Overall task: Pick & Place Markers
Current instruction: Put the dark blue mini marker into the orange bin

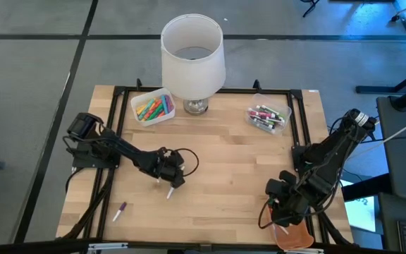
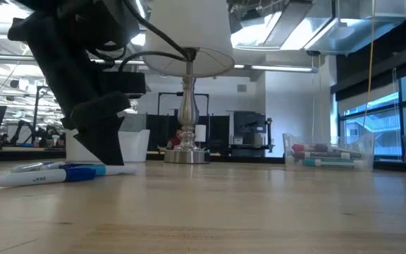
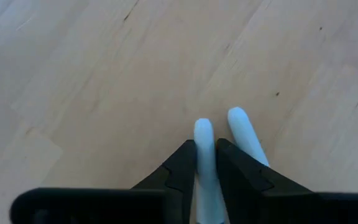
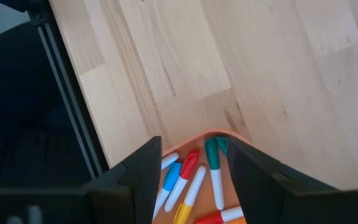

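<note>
Light: we see bright, even light on the table [image 1: 217,169]; ceiling strips glow behind the lamp [image 2: 189,106].
Shadows: soft ones under the arms.
Blur: our left wrist view is soft, the fingers [image 3: 179,171] unsharp.
Glare: windows right of the lamp.

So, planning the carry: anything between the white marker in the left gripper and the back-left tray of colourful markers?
Nothing visible: only bare table between the white marker, in the left gripper, and the tray. The lamp stands beside the tray, off that line. The right gripper hovers front right.
</note>
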